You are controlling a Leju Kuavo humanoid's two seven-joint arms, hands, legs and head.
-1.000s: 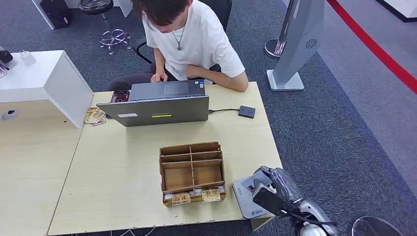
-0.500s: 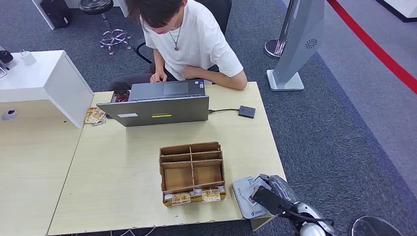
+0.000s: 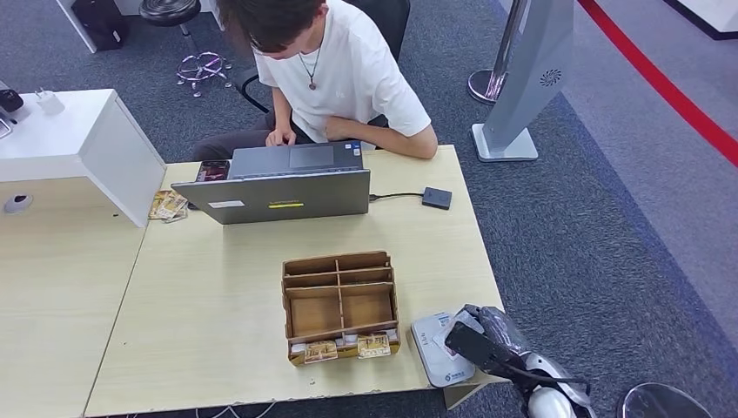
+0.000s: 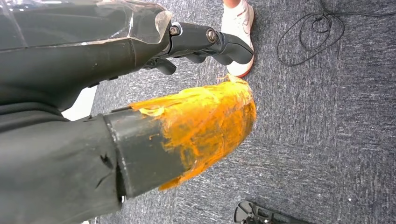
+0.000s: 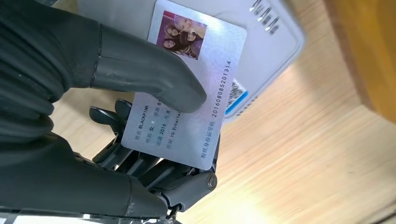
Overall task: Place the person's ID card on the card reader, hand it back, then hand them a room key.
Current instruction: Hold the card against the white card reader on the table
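Nearest, at the table's front corner: right hand (image 5: 140,116), thumb pressed on the printed face of the ID card (image 5: 187,88), darker fingers (image 5: 140,163) curled beneath it. Card pinched firmly, photo end jutting beyond the fingertips and overlapping the pale card reader (image 5: 275,42). Impossible to tell from the wrist view whether the card touches the reader's top or hovers just above. From the head view, same hand (image 3: 487,340) poised over the reader (image 3: 439,353), just past the fingertips on the edge of the wooden table (image 3: 218,296).

Left hand (image 4: 187,116) hanging low over grey carpet, orange-wrapped thumb and dark fingers apart, grasping nothing.

Just beside the reader, on the far side from the right hand: cardboard organiser (image 3: 339,305) with small cards (image 3: 348,348) in its front slots, possibly the room keys, too small to confirm. Farther out from the fingers: grey laptop (image 3: 278,192), a small dark box (image 3: 437,198) on a cable, then the seated person (image 3: 339,78), hands at the keyboard.

Judged progress: early. First step in hand, card brought to the reader but not let go. Left to do: lay or hold the card there for a read, lift it, carry it across to the person, then fetch and pass over a room key.
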